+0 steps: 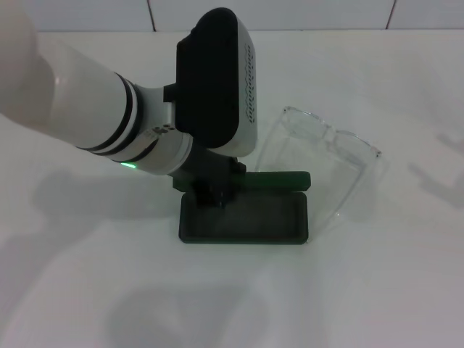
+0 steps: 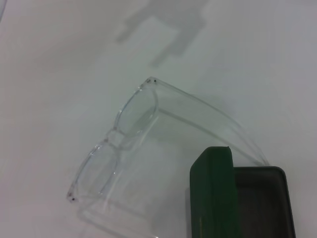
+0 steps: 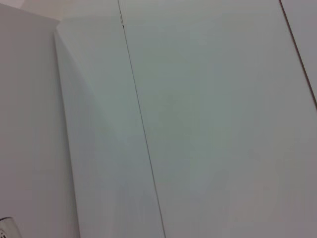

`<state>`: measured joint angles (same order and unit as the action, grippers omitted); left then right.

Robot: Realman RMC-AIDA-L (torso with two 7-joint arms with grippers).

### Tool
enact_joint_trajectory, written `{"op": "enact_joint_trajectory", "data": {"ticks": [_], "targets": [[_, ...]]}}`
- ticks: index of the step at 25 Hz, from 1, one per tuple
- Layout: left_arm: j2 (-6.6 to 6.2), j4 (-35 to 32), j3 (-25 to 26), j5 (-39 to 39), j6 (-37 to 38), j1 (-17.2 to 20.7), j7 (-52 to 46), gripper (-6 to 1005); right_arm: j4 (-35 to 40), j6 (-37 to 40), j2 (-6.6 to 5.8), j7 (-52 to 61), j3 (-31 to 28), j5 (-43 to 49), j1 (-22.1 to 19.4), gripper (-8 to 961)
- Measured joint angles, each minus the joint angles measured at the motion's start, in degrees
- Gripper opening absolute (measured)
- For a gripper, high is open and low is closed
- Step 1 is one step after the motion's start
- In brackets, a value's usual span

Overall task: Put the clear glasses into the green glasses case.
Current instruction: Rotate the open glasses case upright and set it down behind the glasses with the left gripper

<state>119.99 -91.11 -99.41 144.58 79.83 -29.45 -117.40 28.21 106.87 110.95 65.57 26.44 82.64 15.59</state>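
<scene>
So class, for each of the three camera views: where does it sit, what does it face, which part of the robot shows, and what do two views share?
Head view: on the robot's head, looking forward and down at the white table; the left arm reaches to the open green glasses case, the clear glasses beside it.
Left wrist view: on the left wrist, facing glasses and case; no robot parts.
Right wrist view: facing only white panels.
Head and left wrist share glasses and case.
</scene>
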Motion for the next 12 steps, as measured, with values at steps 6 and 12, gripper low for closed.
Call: {"op": "enact_joint_trajectory", "data": {"ticks": [6, 12], "targets": [[0.00, 1.09, -0.98, 0.98, -0.54, 0.11, -0.03, 206, 0.00, 0.00, -0.01, 0.02, 0.01, 0.05, 0.50, 853], [0.07, 1.53, -2.27, 1.41, -2.75, 0.21, -0.02, 206, 0.00, -0.12, -0.03, 0.02, 0.01, 0.05, 0.58, 849]]}}
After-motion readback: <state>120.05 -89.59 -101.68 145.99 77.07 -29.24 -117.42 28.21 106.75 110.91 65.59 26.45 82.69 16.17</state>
